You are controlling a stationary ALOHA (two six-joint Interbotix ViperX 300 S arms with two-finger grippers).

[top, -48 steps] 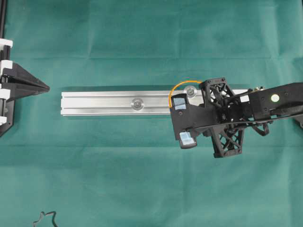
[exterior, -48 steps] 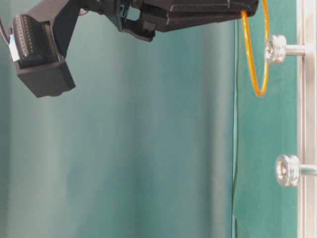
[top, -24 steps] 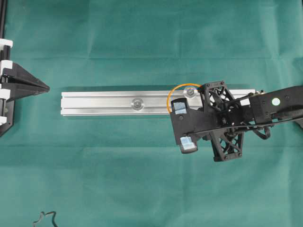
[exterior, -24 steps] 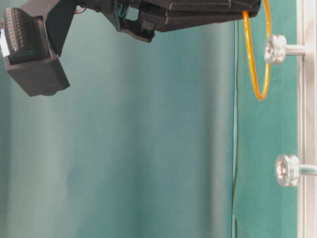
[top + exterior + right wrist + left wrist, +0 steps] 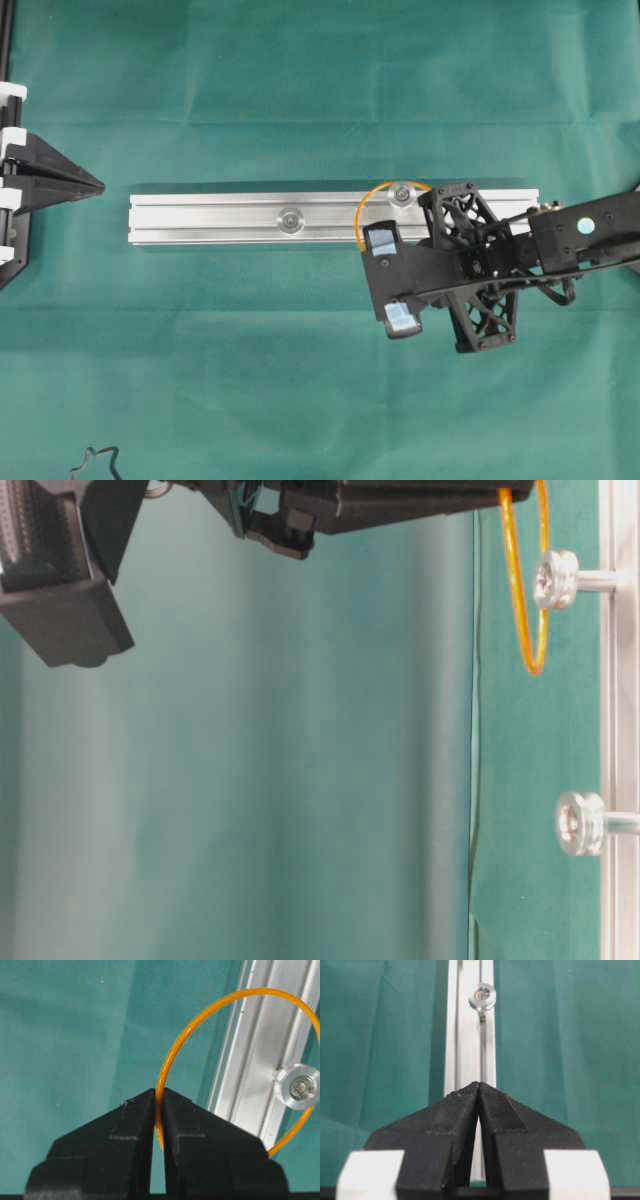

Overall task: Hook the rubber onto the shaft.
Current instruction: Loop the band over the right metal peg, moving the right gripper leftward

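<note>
The rubber [image 5: 260, 991], a thin orange loop, is pinched at its edge by my right gripper [image 5: 159, 1091], which is shut on it. In the overhead view the right gripper [image 5: 368, 245] sits at the front side of the silver rail [image 5: 200, 218], and the rubber [image 5: 372, 193] arcs over the right shaft [image 5: 402, 193]. From table level the rubber [image 5: 537, 660] hangs level with that shaft's head [image 5: 555, 578]; contact cannot be told. My left gripper [image 5: 98, 185] rests shut and empty off the rail's left end.
A second shaft [image 5: 291, 218] stands mid-rail, also seen at table level [image 5: 580, 823] and ahead of the left gripper [image 5: 482, 996]. A small dark wiry squiggle [image 5: 95, 462] lies at the front left on the green cloth.
My right gripper has shifted a little toward the front, carrying the rubber. The loop now hangs slightly closer to the rail by the shaft head. The left arm has not moved.
</note>
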